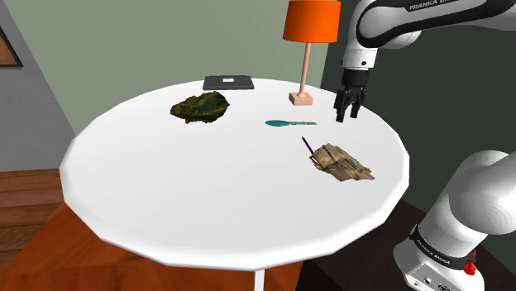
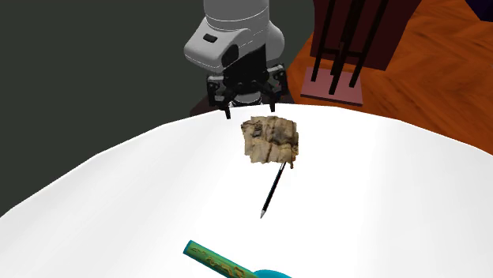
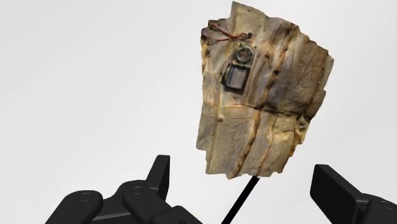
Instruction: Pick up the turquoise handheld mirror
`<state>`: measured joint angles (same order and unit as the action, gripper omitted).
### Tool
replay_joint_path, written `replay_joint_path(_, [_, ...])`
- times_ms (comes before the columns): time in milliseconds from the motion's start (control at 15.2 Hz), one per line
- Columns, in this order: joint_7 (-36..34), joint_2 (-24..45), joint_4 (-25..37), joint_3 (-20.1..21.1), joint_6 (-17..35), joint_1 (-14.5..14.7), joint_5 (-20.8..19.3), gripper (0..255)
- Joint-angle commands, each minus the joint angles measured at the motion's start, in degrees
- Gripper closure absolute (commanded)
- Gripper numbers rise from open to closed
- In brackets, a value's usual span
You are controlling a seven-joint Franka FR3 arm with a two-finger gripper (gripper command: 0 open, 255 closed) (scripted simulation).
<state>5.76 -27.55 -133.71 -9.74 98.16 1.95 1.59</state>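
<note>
Turquoise mirror [image 1: 289, 123] on the table [image 1: 165, 182], apart from the pincer [image 1: 347, 116].

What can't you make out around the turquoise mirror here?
Second exterior view: turquoise handheld mirror, head cut off by the bottom edge.
Shoulder view: orange lamp, shade top cut off by the top edge.
Shoulder view: dark flat thing at the far rim of the table, too small to identify.

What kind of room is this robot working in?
Likely a living room in a house: a round white table, a lamp with an orange shade standing on it, and a wooden floor beneath.
</note>
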Motion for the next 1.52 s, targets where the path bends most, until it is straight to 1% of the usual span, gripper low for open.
replay_joint_path(0, [3.6,4.2,2.0,-1.1,2.7,0.6,-0.2,0])
replay_joint_path(330, [12.0,14.8,8.3,-3.2,8.2,2.0,0.8,0])
replay_joint_path(660, [20.2,25.5,16.4,-4.1,11.8,2.8,3.0,0])
replay_joint_path(990, [27.7,36.2,26.3,-3.8,13.6,2.7,5.7,0])
replay_joint_path(1320, [34.0,46.9,38.2,-2.4,13.6,1.9,8.0,0])
replay_joint_path(1386, [34.8,48.4,40.1,-2.1,13.4,1.8,8.2,0])
replay_joint_path(1452, [34.9,48.6,39.7,-2.0,14.1,1.7,8.3,0])
